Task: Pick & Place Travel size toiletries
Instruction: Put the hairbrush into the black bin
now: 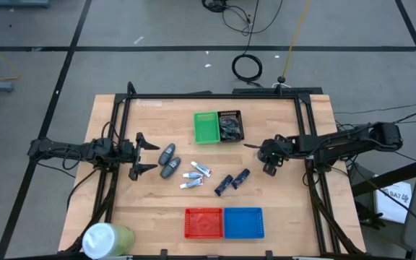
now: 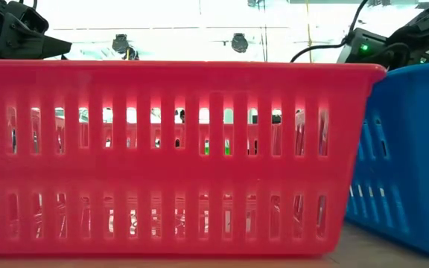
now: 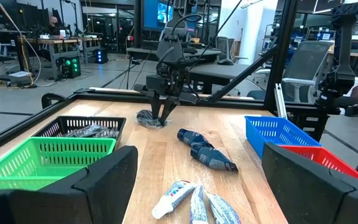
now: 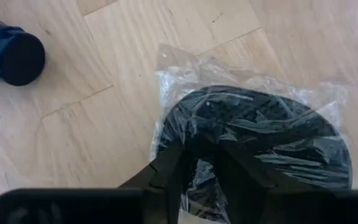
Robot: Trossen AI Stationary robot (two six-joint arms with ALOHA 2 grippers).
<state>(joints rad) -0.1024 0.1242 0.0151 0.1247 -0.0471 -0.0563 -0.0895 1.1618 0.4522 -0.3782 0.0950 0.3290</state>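
Loose on the table lie two grey oval containers point(image 1: 168, 160), white-silver tubes point(image 1: 196, 177) point(image 3: 191, 202) and two dark navy tubes point(image 1: 232, 180) point(image 3: 205, 154). My left gripper point(image 1: 149, 156) point(image 3: 194, 171) is open, level with the table, just left of the oval containers and touching nothing. My right gripper point(image 1: 269, 166) point(image 4: 199, 149) is closing on the grey round piece point(image 4: 266, 134) point(image 3: 150, 119), a dark disc in clear plastic wrap that lies right of the navy tubes. My right gripper does not yet pinch the grey round piece between its two fingers point(image 4: 173, 168), which are over its left-middle part, inside the rim. The fingers come steeply from above, pointing down point(image 3: 165, 106). The piece lies flat on the table, and its plastic wrap is crumpled around it.
A green tray point(image 1: 207, 127) and a black tray point(image 1: 230, 126) holding dark items stand at the far middle. A red tray point(image 1: 204, 222) and a blue tray point(image 1: 243, 222) stand at the near edge and fill the low view. A pale green-white cylinder point(image 1: 107, 238) stands at the near left corner.
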